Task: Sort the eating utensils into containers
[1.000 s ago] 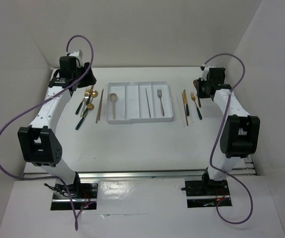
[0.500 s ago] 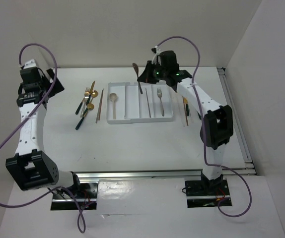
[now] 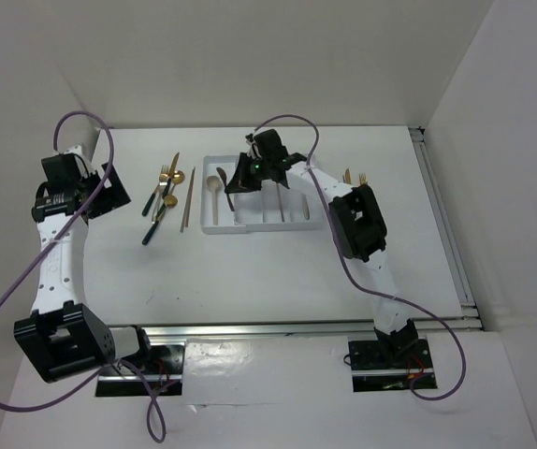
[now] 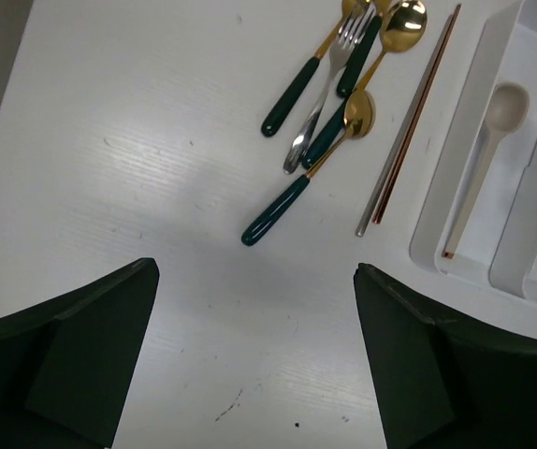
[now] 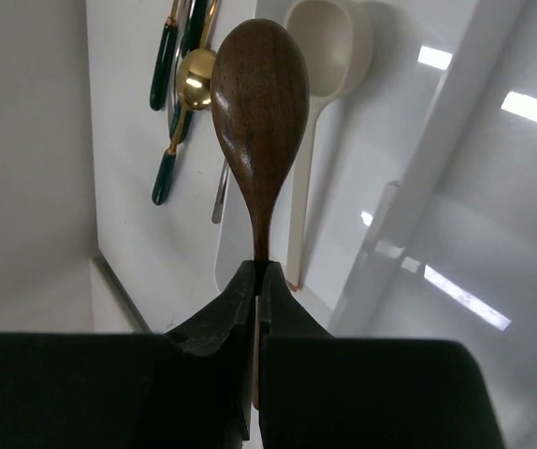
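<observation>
Motion is showing on both sides compared with a second ago. At the left of the top view, the left gripper (image 3: 103, 187) is sitting far from the pile it was hovering over; its wrist camera shows the fingers spread wide with nothing between them. Just right of it, the loose utensils (image 3: 164, 192), teal-handled forks and spoons, are lying overlapped on the table, with the chopsticks (image 3: 187, 199) beside them, so that group is still waiting to be sorted. Further right, the tray (image 3: 259, 227) is carrying the white spoon (image 3: 214, 187) in its leftmost compartment. The right gripper (image 5: 256, 281), which was at the far right a second ago and over the tray's middle half a second ago, is now reaching above that leftmost compartment. Its fingers are clamping the handle of the brown spoon (image 5: 260, 112), whose bowl is hanging just beside the white spoon's bowl. That is probably meaning spoons are being grouped together and release is the step in hand. At the right, behind the arm, gold-tipped utensils (image 3: 347, 175) are peeking out, unsorted.
</observation>
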Available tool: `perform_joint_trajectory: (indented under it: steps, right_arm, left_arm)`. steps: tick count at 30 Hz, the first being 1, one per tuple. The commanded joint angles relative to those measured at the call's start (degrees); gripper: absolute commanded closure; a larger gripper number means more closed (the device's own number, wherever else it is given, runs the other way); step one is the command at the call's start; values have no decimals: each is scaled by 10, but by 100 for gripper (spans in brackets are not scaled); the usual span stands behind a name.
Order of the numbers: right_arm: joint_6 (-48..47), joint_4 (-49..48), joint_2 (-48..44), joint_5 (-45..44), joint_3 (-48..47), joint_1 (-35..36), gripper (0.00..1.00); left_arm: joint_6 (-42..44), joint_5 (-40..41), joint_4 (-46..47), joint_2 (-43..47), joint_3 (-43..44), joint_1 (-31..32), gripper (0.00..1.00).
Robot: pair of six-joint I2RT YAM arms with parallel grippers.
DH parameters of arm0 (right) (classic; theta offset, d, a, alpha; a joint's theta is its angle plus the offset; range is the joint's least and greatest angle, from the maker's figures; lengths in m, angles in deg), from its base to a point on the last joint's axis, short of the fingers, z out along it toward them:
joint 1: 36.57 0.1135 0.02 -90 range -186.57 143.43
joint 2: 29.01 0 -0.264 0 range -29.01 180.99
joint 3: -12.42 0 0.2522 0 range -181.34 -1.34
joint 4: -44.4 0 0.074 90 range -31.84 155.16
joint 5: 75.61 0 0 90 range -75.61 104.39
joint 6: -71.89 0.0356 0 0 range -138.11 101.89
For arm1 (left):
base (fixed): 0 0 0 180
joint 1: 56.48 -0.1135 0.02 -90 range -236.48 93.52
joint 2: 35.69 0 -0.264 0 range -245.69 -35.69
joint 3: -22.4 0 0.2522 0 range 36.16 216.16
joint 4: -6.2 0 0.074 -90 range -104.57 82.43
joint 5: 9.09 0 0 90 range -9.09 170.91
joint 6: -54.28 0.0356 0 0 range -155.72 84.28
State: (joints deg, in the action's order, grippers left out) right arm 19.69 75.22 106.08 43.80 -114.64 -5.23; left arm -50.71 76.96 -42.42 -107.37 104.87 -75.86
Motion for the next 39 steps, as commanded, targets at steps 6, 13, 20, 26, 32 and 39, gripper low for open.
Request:
perform_joint_trajectory:
  steps: [6, 13, 20, 26, 32, 39]
  right_arm:
    - [65, -45, 21, -12, -34, 31, 100]
    - [70, -72, 47, -5, -28, 31, 89]
    - [48, -77, 63, -18, -28, 31, 74]
    - [-5, -88, 33, -7, -19, 20, 55]
    - [-73, -94, -58, -1, 17, -6, 50]
    - [-139, -83, -180, -14, 66, -45, 35]
  left_arm:
    - [34, -20, -10, 36, -13, -15, 0]
    - [91, -78, -40, 1, -10, -15, 0]
    - [166, -166, -93, -79, 28, -15, 0]
    - [253, -223, -104, -149, 36, 9, 2]
    - [310, -149, -81, -218, 42, 47, 31]
    - [325, -100, -24, -274, 37, 57, 43]
